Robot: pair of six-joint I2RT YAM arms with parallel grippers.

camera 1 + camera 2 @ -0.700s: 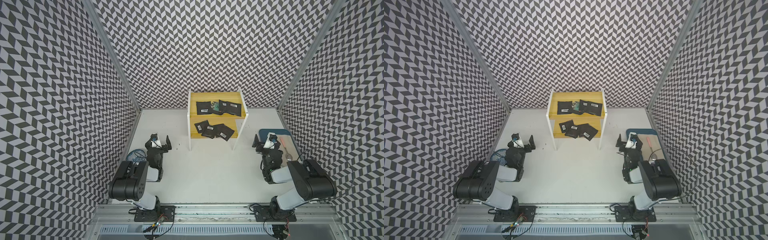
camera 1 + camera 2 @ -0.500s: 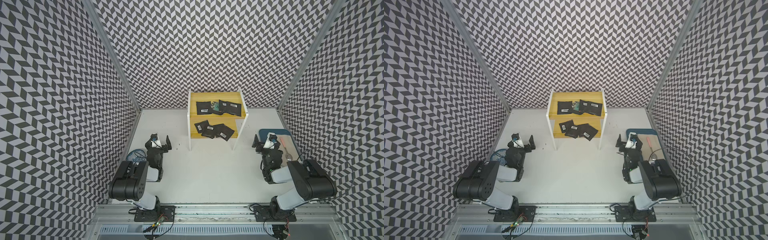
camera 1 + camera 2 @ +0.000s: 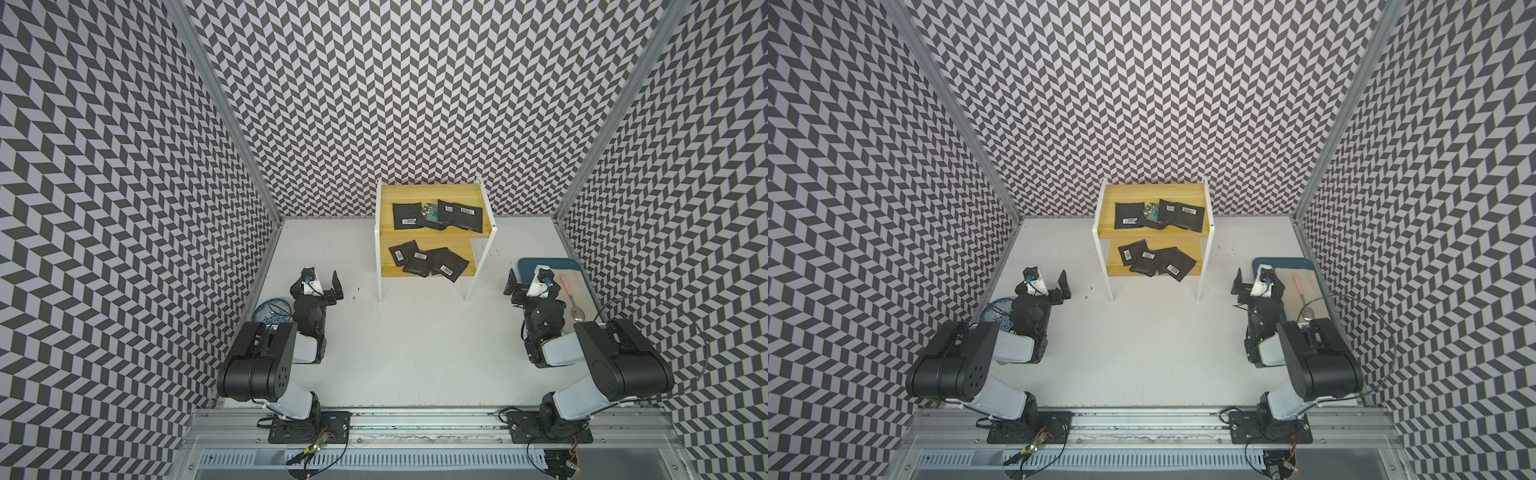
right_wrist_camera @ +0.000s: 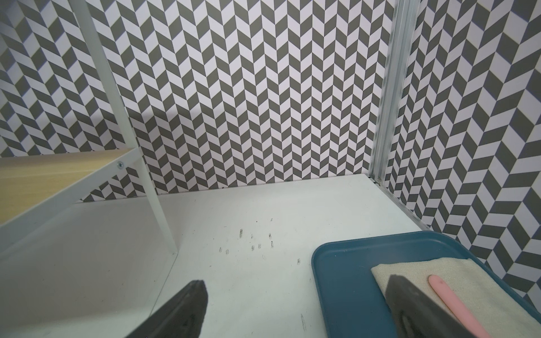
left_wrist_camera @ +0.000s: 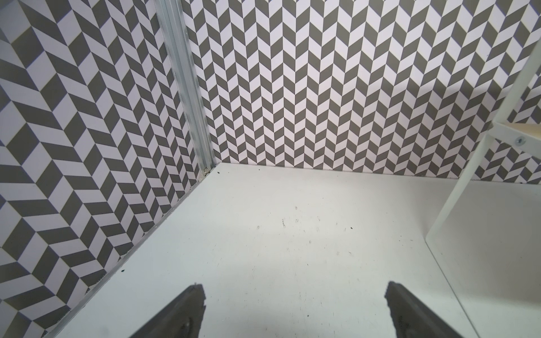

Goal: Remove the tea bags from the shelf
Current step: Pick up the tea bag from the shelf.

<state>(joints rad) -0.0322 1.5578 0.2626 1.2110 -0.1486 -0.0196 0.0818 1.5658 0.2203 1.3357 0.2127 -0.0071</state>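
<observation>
The shelf (image 3: pixel 415 193) (image 3: pixel 1138 193), yellow boards on a white frame, stands at the back middle against the wall. Several black tea bags lie on its upper tier (image 3: pixel 408 216) (image 3: pixel 1129 216), one of them green-white (image 3: pixel 432 212). Four more overlap on the lower tier (image 3: pixel 424 262) (image 3: pixel 1152 262). My left gripper (image 3: pixel 318 283) (image 5: pixel 294 288) is open and empty, low over the table left of the shelf. My right gripper (image 3: pixel 532 284) (image 4: pixel 297 282) is open and empty to the right, at the tray's edge. Shelf legs (image 5: pixel 456 187) (image 4: pixel 140 164) show in the wrist views.
A blue tray (image 3: pixel 525 266) (image 4: pixel 336 263) at the right holds a cream cloth (image 4: pixel 409 272) and a pink-handled spoon (image 3: pixel 567 286) (image 4: pixel 450 298). A blue-patterned bowl (image 3: pixel 268 313) sits by the left wall beside my left arm. Patterned walls close in three sides.
</observation>
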